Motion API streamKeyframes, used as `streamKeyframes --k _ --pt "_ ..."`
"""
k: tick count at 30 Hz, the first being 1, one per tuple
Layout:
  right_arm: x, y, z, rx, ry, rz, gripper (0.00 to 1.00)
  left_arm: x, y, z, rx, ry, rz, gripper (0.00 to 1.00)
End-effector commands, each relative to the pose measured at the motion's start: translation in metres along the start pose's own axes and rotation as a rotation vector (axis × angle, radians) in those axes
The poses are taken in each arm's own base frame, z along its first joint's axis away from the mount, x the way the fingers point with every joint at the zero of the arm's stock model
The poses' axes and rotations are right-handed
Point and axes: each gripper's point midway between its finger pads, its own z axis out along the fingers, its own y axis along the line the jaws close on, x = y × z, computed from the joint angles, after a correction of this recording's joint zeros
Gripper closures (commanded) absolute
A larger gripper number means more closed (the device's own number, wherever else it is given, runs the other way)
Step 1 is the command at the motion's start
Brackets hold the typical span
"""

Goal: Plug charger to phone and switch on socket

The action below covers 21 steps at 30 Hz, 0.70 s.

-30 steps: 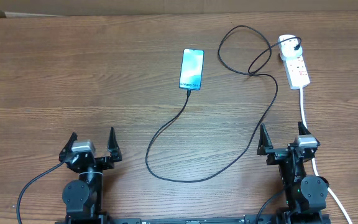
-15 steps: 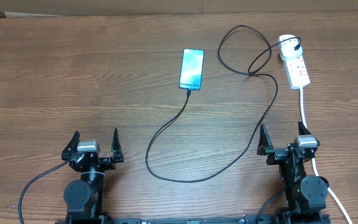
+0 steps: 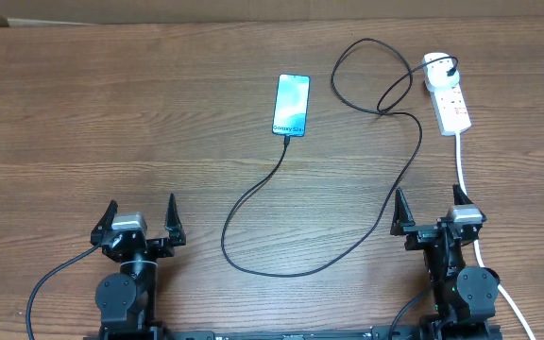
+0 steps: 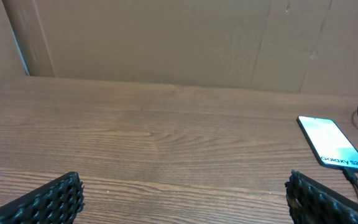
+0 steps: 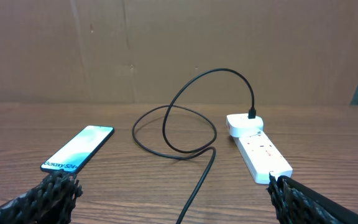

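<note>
Your left gripper (image 3: 141, 213) sits at 7 o'clock over the table (image 3: 83, 113), fingers spread wide with nothing between them. Your right gripper (image 3: 429, 203) is at 5 o'clock, equally wide and empty. Both are raised near the table's near edge, well apart from everything you need.

The phone (image 3: 291, 105) lies flat just past 12 o'clock of the table's middle, screen lit, its short text edge towards you. The charger (image 3: 291, 275) reaches that near edge of the phone with its plug tip (in the left wrist view the tip touches the frame, though how deep it goes in you cannot tell). From there the black cable swings towards 7 o'clock, curves round between your two arms, climbs towards 1 o'clock, makes one loose loop and ends at the white adapter (image 3: 437, 64).

The socket (image 3: 451, 102) lies at 2 o'clock, long side running away from you, with the adapter seated in its far end. Its thick white cord (image 3: 463, 165) runs back past your right gripper. The switch position is too small to read.
</note>
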Motion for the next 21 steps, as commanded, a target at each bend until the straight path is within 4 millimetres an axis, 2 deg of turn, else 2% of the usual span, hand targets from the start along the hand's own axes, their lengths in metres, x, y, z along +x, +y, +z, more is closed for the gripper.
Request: streamKeyframes --k 1,21 --pt "0.0015 -0.0001 0.0001 -0.001 -0.005 -0.001 0.0 -0.0006 0.0024 -0.0004 -0.012 -0.008 -0.011 0.0" --pt "0.0015 -0.0001 0.0001 -0.001 -0.005 -0.001 0.0 -0.0008 0.0024 -0.0004 -0.012 -0.009 0.004 0.0"
